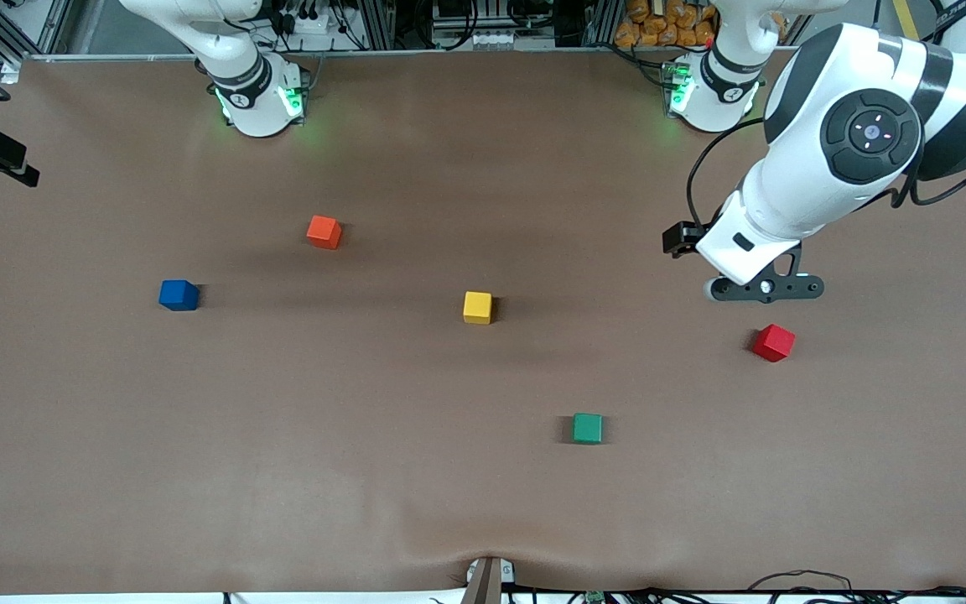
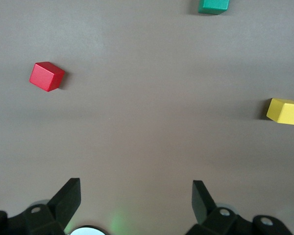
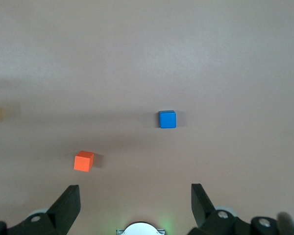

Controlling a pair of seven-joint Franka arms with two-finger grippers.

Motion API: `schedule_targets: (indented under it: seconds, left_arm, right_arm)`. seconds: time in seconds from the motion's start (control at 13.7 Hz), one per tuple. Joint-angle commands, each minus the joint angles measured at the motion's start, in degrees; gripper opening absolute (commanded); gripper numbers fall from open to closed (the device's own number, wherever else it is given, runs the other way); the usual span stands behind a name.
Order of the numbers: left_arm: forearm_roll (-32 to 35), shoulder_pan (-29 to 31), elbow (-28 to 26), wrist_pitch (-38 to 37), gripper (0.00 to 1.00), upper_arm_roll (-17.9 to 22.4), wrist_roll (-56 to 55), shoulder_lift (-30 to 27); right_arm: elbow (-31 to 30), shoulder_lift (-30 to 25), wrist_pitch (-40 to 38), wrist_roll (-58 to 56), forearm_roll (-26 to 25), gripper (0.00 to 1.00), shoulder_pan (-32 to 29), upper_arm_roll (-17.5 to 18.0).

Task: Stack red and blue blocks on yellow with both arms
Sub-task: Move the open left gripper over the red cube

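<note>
All 5 cubes sit apart on the brown table point(image 1: 483, 503), so no stacking is done; the task is at its opening reach. The left gripper point(image 2: 136, 199) hangs with its jaws spread and empty over bare table, near the red cube point(image 1: 774, 342) at the left arm's end. The yellow cube point(image 1: 477, 307) lies mid-table. The blue cube point(image 1: 179, 294) lies toward the right arm's end, near the orange-red cube point(image 1: 324, 231). The green cube point(image 1: 588, 428) is nearest the front camera. The right gripper point(image 3: 135, 200) hangs high, jaws spread, empty. Next, the left gripper likely needs to centre over the red cube and descend.
</note>
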Motion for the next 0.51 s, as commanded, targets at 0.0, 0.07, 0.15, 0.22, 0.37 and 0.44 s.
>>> schedule_targets:
  seconds: [0.0, 0.07, 0.15, 0.22, 0.37, 0.44]
  left_arm:
    - [1.2, -0.1, 1.4, -0.2, 1.00, 0.0, -1.2, 0.4]
    - [1.1, -0.2, 1.4, -0.2, 1.00, 0.0, -1.5, 0.1]
    - [1.0, -0.1, 1.4, -0.2, 1.00, -0.1, -3.0, -0.1]
    - [1.1, -0.1, 1.4, -0.2, 1.00, -0.2, -4.7, -0.1]
    - [1.2, -0.3, 1.3, -0.2, 1.00, -0.3, -5.3, -0.1]
    - [1.2, -0.3, 1.3, -0.2, 1.00, -0.3, -5.4, -0.2]
  right_arm:
    - [0.0, -0.1, 0.2, -0.4, 0.8, 1.00, -1.0, 0.5]
    - [0.0, 0.0, 0.2, -0.4, 0.8, 1.00, -1.0, 0.5]
    - [0.0, 0.0, 0.2, -0.4, 0.9, 1.00, -1.3, 0.5]
    - [0.0, 0.0, 0.1, -0.4, 0.9, 1.00, -1.4, 0.5]
    - [-0.1, 0.0, 0.0, -0.4, 0.9, 1.00, -1.3, 0.5]
    - [-0.1, 0.0, 0.0, -0.4, 0.9, 1.00, -1.3, 0.5]
